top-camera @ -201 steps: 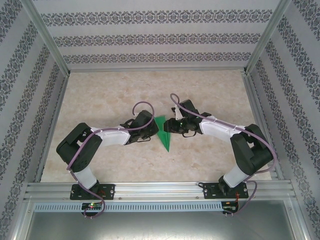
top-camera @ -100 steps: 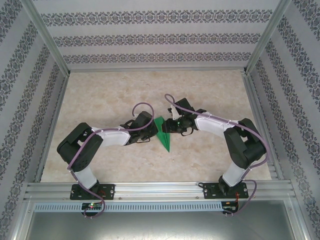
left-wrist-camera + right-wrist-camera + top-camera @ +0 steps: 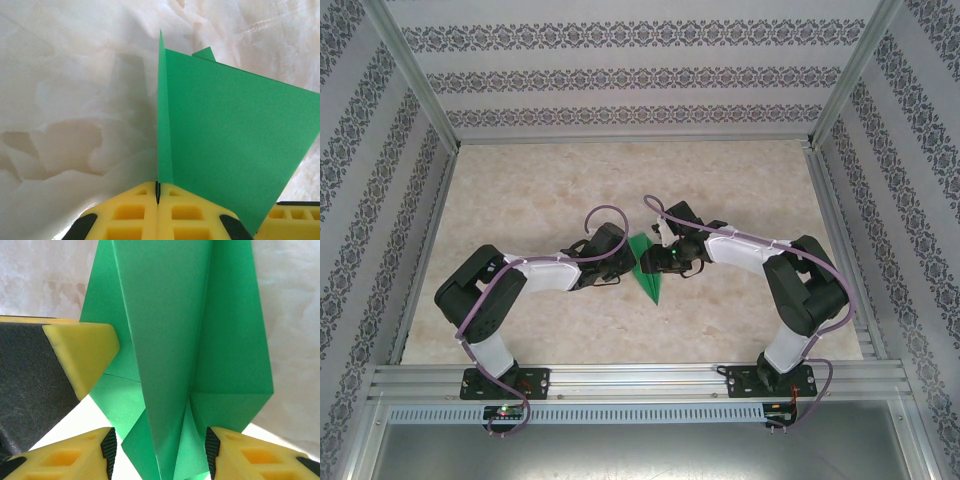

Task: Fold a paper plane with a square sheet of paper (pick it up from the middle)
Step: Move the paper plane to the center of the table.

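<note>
The green paper (image 3: 651,287) is folded into a slim pointed plane with layered wings and lies mid-table, tip toward the arms. My left gripper (image 3: 624,262) is shut on it; in the left wrist view the yellow fingertips (image 3: 172,200) pinch an upright fold of the paper plane (image 3: 225,135), with the left gripper (image 3: 158,186) fully shut. My right gripper (image 3: 660,262) faces it from the other side. In the right wrist view the right gripper (image 3: 160,447) stands open, its pads on either side of the plane's raised centre fold (image 3: 170,340).
The marble-patterned tabletop (image 3: 520,190) is fenced by aluminium rails and patterned walls (image 3: 880,170). The two grippers are almost touching: a left-gripper finger (image 3: 82,352) shows in the right wrist view, and a right-gripper finger (image 3: 295,217) in the left wrist view.
The right arm has come down a little over the paper, and its jaws have widened. The left arm and its grip have not moved.
</note>
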Robot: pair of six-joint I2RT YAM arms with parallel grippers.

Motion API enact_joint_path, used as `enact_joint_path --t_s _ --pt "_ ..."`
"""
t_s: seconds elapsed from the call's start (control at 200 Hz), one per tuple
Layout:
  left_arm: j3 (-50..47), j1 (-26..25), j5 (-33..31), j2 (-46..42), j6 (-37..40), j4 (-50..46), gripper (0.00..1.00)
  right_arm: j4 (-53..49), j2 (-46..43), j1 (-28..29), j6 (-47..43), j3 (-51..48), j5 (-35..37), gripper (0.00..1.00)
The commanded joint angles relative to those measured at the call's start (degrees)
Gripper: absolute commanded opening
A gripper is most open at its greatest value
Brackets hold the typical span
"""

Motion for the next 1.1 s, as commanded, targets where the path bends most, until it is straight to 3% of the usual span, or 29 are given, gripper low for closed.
enact_joint_path --t_s 0.0,0.375,0.654,1.094 --pt "0.4 0.6 -0.3 0.8 -0.7 0.8 0.00 -1.5 -0.2 0.6 0.2 -0.1 -1.6 0.52" --pt "0.7 0.6 -0.3 1.2 -1.5 0.8 0.00 0.4 -2.0 2.2 7.1 -3.8 -1.3 0.50" --pt "0.8 0.6 0.8 1.0 -1.2 1.2 0.01 0.7 -0.5 3.2 6.5 -2.3 1.8 0.47" --pt "1.0 0.6 1.3 0.8 -1.1 0.6 0.12 -2.7 2.8 4.5 4.5 1.6 6.9 0.40"
